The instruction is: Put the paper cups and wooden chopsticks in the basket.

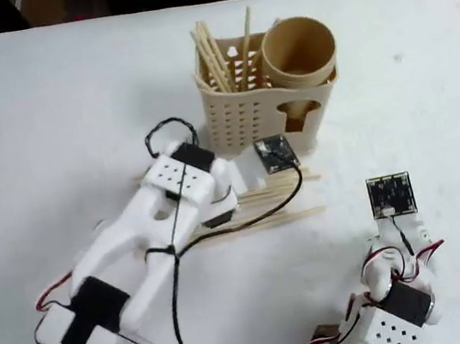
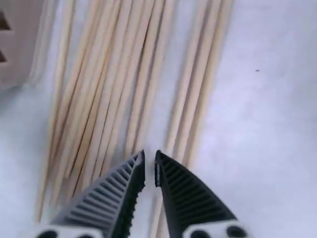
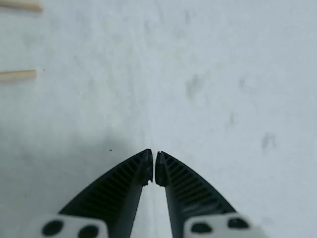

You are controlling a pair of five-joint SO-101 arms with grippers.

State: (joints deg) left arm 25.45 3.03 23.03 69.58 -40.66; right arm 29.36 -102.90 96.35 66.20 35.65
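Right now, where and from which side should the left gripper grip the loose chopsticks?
Probably mid-length, from straight above, jaws closing across the chopsticks. They lie flat and roughly parallel on the table, so a side approach would not get under them. The left gripper is lined up that way but shut, so it must open first.

Basket: cream perforated plastic, stood upright on the white table.
Paper cup: tan, set upright with its mouth open in the basket's compartment on the high view's right.
Chopsticks in basket: a pale wooden bundle was stood on end in the other compartment, tips fanned above the rim.
Chopsticks on table: many were laid flat, roughly parallel, just beside the basket.
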